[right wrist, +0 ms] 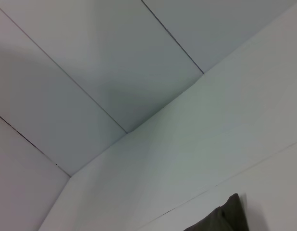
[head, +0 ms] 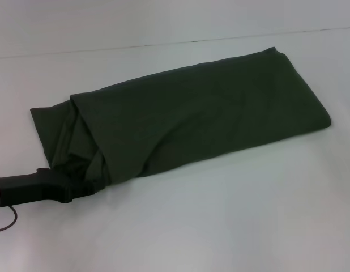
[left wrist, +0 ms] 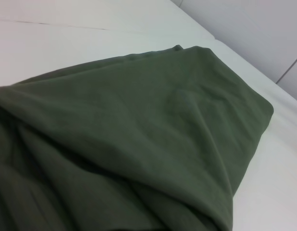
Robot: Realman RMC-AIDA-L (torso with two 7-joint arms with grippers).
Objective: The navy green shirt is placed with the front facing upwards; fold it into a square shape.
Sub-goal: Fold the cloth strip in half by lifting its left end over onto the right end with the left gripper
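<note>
Black and partly hidden, the left end effector (head: 93,184) sits at the near left of the table (head: 231,226), its tip tucked under the bunched left end of the navy green shirt (head: 197,119). The fingers are covered by cloth, so whether they are spread or pinching fabric cannot be told. The left wrist view shows green cloth stretching away from the lens, with white table and wall beyond, which fits an arm buried at that end.

Moving right, the shirt lies as a long folded band running from the near left towards the far right, plain green side up, with no lettering showing. Its left end is loose and rumpled, with a flap sticking out at the far left corner; its right end is a clean, rounded fold with fairly square corners. The band looks too long to be a square, so at least one more fold across its length seems due.

The fabric looks soft, light and limp, likely to sag and slide on itself when lifted, not to hold a crease. A sound hold would be at the left end's corners, taking all layers together, so the end can be carried over towards the right fold.

The right end effector does not appear in the head view; its wrist camera sees mostly white surfaces and a small corner of the shirt.
</note>
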